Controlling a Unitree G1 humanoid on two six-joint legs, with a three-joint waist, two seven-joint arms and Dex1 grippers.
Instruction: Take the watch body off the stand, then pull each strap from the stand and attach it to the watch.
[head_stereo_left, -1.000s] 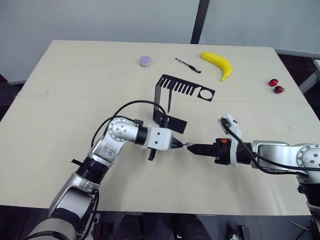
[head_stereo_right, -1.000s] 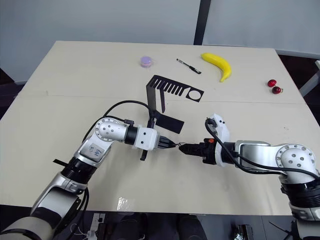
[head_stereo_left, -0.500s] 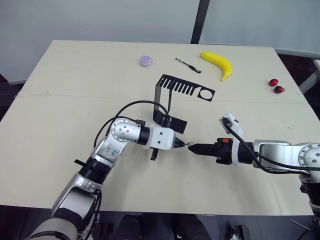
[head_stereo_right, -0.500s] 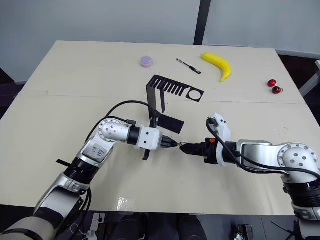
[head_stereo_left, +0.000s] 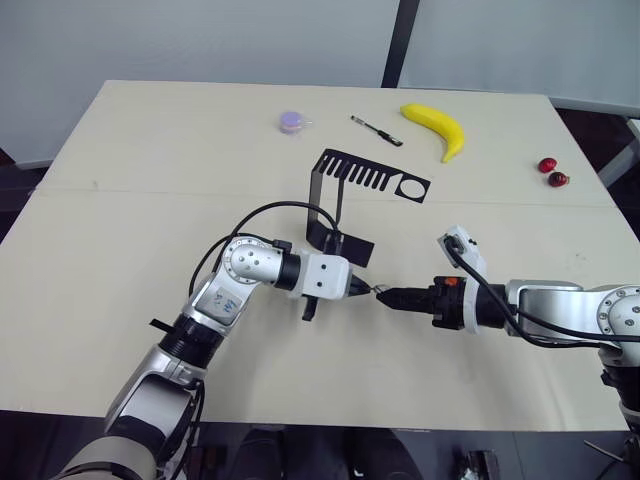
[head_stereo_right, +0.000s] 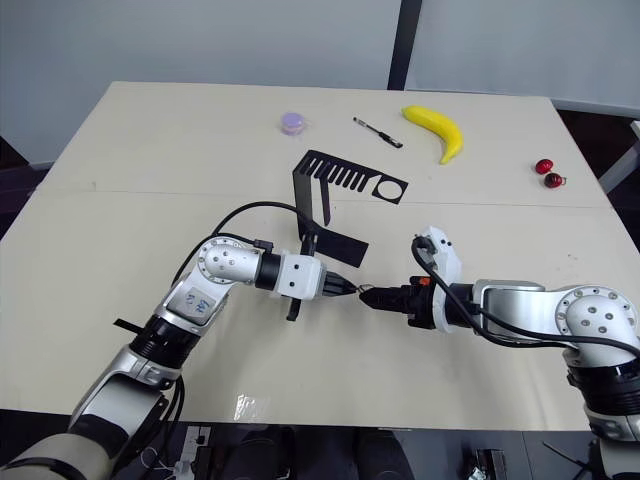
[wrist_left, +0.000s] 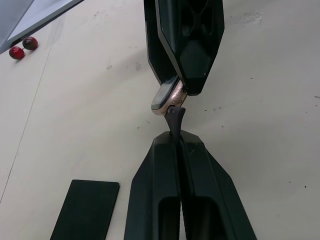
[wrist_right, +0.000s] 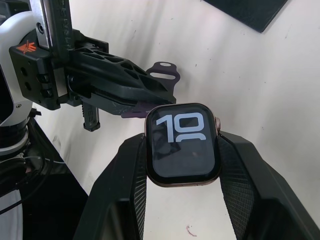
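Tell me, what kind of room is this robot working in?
Probably a lab or test room, not a home. A big plain table stands by a bare grey wall, and on it lie practice things: a black stand, a banana and a pen. Both grippers meet over a watch body.

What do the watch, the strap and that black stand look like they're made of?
Watch: glossy glass face, shiny metal-looking rim with highlights. Strap: dark purple, matte and soft-looking, probably rubber or silicone. Stand: thin black sheet with sharp bends and cut slots, likely painted metal.
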